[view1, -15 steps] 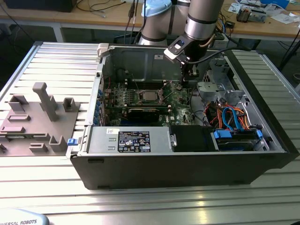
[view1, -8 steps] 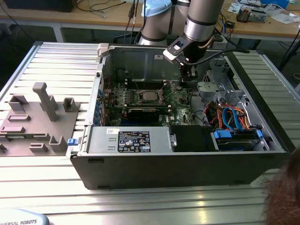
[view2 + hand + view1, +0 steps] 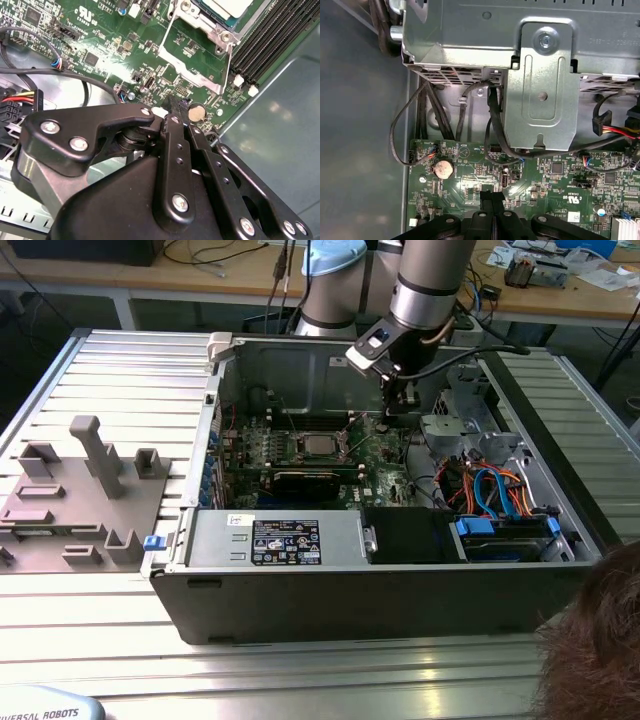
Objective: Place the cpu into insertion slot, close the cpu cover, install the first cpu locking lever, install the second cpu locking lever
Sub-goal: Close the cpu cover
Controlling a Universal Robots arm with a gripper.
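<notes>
Black cables (image 3: 493,117), grey bracket (image 3: 540,95) near the gripper (image 3: 492,196).

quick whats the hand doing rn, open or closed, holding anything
Hand: closed, nothing visibly held, low over the green board.

This looks like a robot lab or workshop. A robot arm (image 3: 430,290) reaches into an open computer (image 3: 350,570) on a ribbed metal table (image 3: 300,675). Grey holders (image 3: 85,490) sit by its edge on the exterior view's left. Behind are wooden benches (image 3: 200,285) with wires (image 3: 215,255).
</notes>
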